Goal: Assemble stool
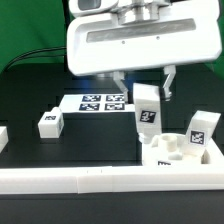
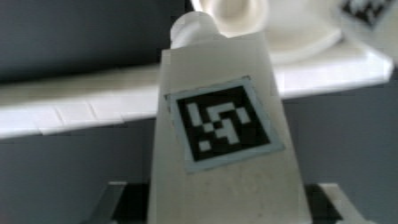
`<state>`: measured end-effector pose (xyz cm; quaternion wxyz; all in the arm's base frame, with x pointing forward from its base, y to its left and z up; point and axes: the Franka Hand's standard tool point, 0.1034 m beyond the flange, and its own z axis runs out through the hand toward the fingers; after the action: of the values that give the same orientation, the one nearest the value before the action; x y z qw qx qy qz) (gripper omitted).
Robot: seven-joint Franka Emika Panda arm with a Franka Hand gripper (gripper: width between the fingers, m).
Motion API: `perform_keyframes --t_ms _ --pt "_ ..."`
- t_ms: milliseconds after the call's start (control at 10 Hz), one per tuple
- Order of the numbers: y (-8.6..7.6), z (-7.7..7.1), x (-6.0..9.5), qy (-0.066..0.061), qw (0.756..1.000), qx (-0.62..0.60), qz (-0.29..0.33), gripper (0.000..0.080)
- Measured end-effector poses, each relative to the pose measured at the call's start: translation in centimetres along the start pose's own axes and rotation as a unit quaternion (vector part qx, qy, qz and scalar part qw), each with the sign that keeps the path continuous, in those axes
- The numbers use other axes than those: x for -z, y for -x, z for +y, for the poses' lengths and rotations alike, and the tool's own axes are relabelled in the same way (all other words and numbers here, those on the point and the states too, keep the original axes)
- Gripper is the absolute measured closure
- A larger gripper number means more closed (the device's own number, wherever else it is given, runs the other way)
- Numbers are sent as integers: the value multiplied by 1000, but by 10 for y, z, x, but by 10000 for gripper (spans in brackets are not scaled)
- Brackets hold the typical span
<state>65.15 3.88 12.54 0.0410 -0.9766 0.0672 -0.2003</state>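
In the exterior view my gripper (image 1: 145, 88) is shut on a white stool leg (image 1: 148, 108) with a black-and-white tag. The leg hangs upright just above the table, beside the round white seat (image 1: 172, 150). The seat lies in the corner at the exterior view's right, and a second leg (image 1: 201, 127) stands on its right side. A third leg (image 1: 50, 122) rests on the black table at the exterior view's left. In the wrist view the held leg (image 2: 226, 125) fills the middle between my fingers (image 2: 121, 203), its far end pointing at the seat (image 2: 306, 38).
The marker board (image 1: 103, 102) lies flat behind the held leg. A long white rail (image 1: 80, 181) runs along the table's front edge, and the same rail (image 2: 71, 108) crosses the wrist view behind the leg. Another rail piece (image 1: 3, 134) shows at the exterior view's left edge.
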Motion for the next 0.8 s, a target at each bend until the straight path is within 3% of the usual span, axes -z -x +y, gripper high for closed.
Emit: perform_keyframes --t_ms 300,500,700,800 --pt "4 3 -1 4 1000 2 15 475" --pt "-5 4 1 -3 999 -3 46 475" --pt "0 -6 -4 -14 998 -14 57 475" --pt "-1 -5 -4 -13 998 -14 57 475"
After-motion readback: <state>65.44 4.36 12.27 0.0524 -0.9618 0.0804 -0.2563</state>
